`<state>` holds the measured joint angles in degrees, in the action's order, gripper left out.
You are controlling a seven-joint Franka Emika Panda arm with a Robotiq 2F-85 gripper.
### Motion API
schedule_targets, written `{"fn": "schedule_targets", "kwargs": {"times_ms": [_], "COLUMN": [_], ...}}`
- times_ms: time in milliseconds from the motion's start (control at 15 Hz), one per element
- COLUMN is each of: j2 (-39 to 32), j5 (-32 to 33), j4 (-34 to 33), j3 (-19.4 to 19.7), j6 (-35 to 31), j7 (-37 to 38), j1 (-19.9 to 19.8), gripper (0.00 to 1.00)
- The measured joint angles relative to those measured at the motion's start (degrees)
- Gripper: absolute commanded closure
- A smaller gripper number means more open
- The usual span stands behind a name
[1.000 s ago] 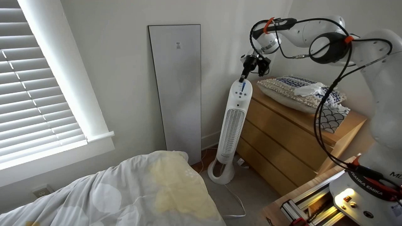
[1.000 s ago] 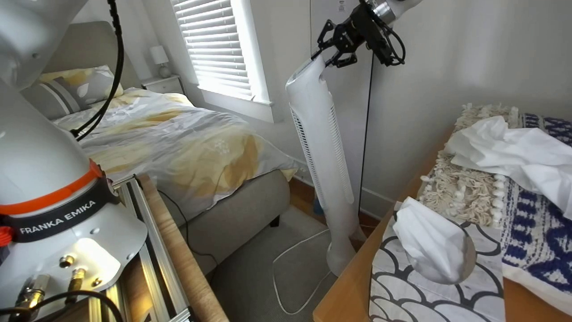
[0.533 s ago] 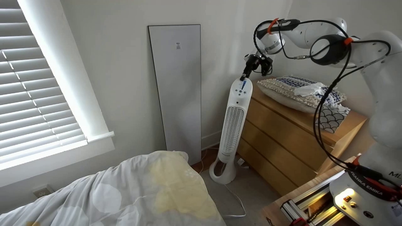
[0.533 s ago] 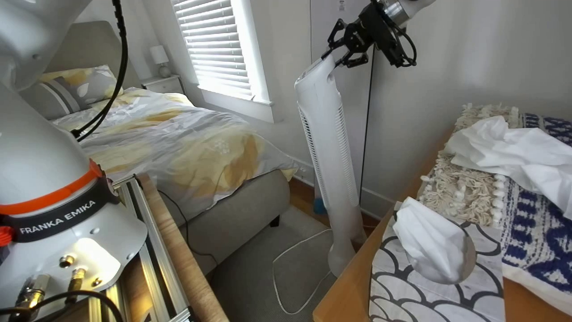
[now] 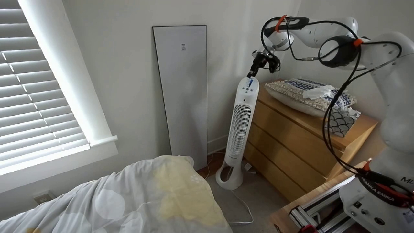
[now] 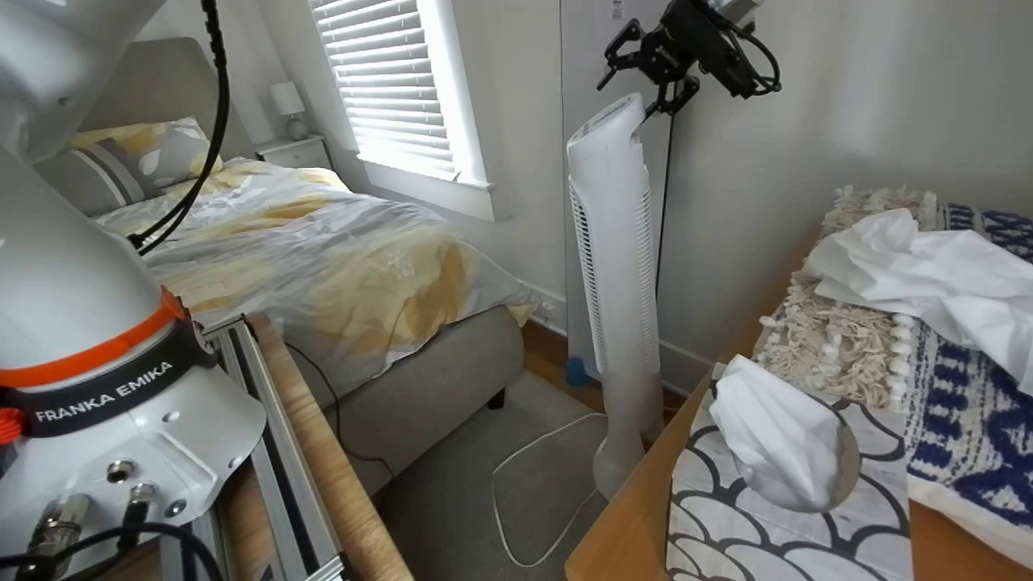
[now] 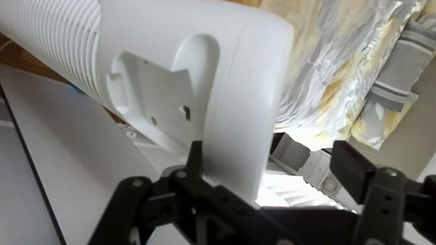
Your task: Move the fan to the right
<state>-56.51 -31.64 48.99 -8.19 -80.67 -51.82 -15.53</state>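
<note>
One gripper (image 6: 626, 100), jaws spread wide, hangs at the top of the fan (image 5: 240, 132), which stands between bed (image 5: 148, 200) and dresser (image 5: 281, 142); the rightward shift may be done, only withdrawal remaining, though unconfirmed.

White arm (image 5: 391, 87), black tool (image 7: 268, 153)

fan (image 5: 240, 129) — white (gripper (image 6: 626, 98) black)

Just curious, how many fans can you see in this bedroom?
1: the white tower fan, beside the wooden dresser, with the robot's gripper open at its top. Not every corner shows, so others may be hidden.
</note>
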Motion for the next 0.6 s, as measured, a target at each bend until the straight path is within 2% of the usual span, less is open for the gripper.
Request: {"fn": "schedule_targets", "kwargs": {"times_ms": [333,600], "j2": [2.4,5.9], "j5": [5.5,11.9], "j4": [-3.0,-3.3], "j3": [1.5,4.3], "j6": [-4.3,-8.5], "j7": [0.0,0.2], "j1": [1.9,5.3], "gripper": [0.00,0.00]}}
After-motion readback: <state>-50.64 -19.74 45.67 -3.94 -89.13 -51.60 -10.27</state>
